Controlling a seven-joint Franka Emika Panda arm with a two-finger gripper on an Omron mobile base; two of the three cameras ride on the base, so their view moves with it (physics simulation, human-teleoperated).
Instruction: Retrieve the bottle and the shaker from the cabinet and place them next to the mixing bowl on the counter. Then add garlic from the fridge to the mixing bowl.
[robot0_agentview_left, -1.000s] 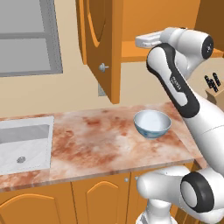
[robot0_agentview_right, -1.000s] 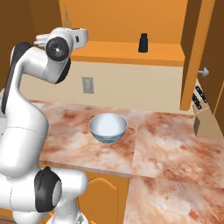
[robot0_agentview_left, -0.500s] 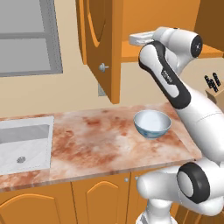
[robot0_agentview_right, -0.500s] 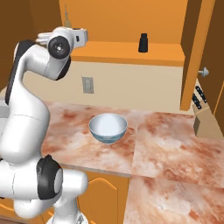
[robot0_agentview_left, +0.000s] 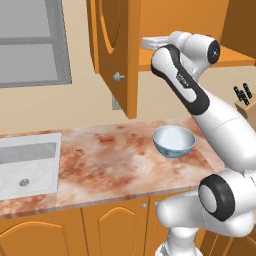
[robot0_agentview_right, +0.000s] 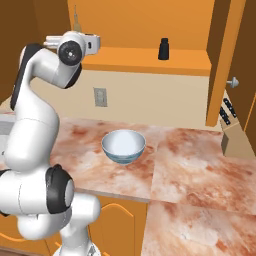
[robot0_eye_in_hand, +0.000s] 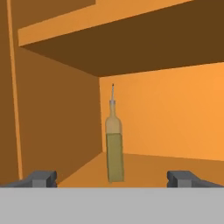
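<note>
Pincer (robot0_eye_in_hand: 112, 178) wide open, empty, levelled at upright bottle (robot0_eye_in_hand: 114, 144) on cabinet shelf (robot0_eye_in_hand: 175, 164), lined up to straddle it; bowl (robot0_agentview_left: 173, 141) waits on counter (robot0_agentview_left: 110, 162).

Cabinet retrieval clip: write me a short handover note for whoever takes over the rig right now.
Gripper: open, holding nothing, raised at the open cabinet and lined up on the bottle.
Bottle: upright on the cabinet shelf near the back left corner, centred between the fingertips but not touched.
Shaker: dark, upright on the same shelf, further right.
Mixing bowl: on the counter, nothing visible inside or beside it.
Done: cabinet door is open.
Left: grasp the bottle, set it by the bowl, same for the shaker, then fetch garlic from the fridge into the bowl.
</note>
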